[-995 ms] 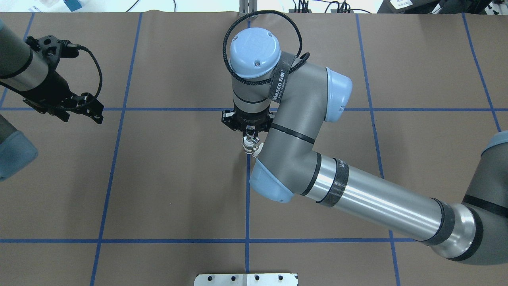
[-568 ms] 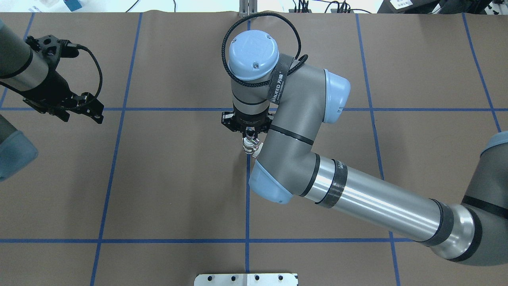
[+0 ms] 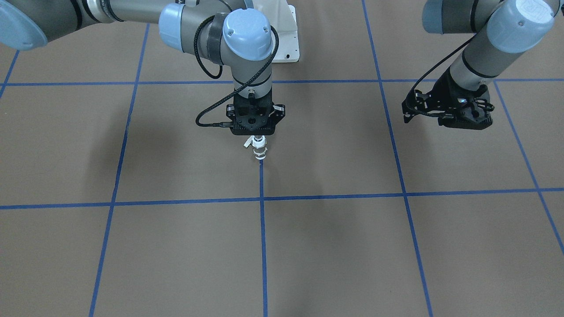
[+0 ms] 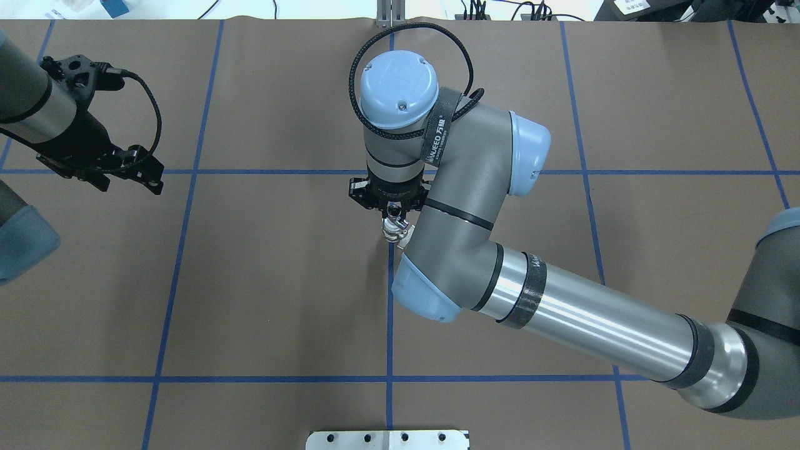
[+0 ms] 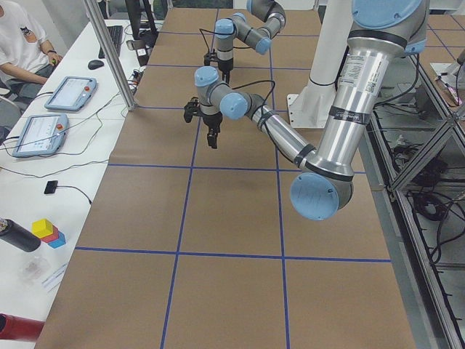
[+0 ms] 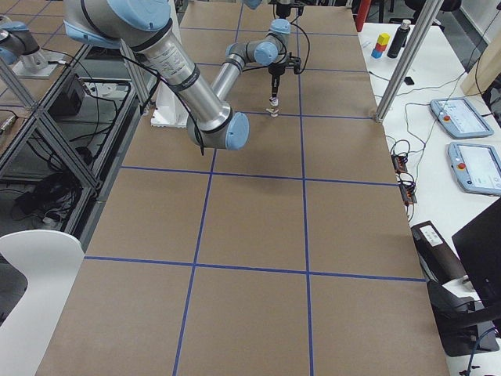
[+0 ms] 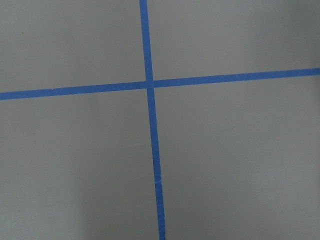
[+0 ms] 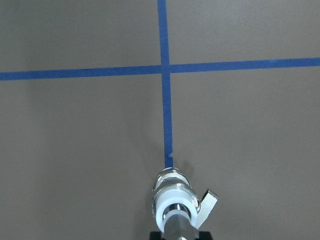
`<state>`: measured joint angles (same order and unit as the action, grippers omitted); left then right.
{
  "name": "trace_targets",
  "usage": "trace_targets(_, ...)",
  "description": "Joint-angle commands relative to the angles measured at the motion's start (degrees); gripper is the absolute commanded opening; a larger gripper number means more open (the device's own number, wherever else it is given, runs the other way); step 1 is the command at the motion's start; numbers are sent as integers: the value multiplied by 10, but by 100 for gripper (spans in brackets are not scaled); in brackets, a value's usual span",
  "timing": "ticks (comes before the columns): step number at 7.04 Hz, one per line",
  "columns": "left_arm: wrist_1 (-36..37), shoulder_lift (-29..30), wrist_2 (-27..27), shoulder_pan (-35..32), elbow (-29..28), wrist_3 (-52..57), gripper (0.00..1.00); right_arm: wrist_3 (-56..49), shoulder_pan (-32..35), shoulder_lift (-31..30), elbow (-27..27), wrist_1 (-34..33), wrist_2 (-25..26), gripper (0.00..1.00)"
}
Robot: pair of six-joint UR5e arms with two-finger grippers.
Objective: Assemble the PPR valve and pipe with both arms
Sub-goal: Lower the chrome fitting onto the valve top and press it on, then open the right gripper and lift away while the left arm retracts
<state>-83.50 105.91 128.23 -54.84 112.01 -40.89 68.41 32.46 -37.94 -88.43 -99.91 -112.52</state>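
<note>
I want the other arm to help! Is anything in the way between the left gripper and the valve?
Nothing visible. Only brown table with blue tape lines lies between the left gripper and the PPR valve, which the right gripper holds upright.

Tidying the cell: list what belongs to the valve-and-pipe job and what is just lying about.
Job: valve, pipe, right gripper holding them, left gripper.
Lying about: tablets, coloured blocks, both on the side bench.

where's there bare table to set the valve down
Open table across the row on the operators' side of the blue line, and between the left hand and the valve. Crowded only under the right hand and its elbow.
</note>
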Motion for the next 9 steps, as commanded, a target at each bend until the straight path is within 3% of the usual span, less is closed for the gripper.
trace_targets(1, 0, 0, 0, 0, 0, -1, 92, -1, 0, 0, 0, 1, -1, 65)
trace_targets(3, 0, 0, 0, 0, 1, -1, 92, 1, 0, 0, 0, 1, -1, 98)
trace_targets(6, 0, 0, 0, 0, 1, -4, 92, 1, 2, -2, -10, -4, -2, 98)
trace_targets(8, 0, -1, 1, -1, 2, 3, 92, -8, 41, -117, -143, 0, -6, 99)
trace_targets(9, -1, -4, 1, -3, 2, 8, 92, -21, 77, -164, -181, 2, -19, 99)
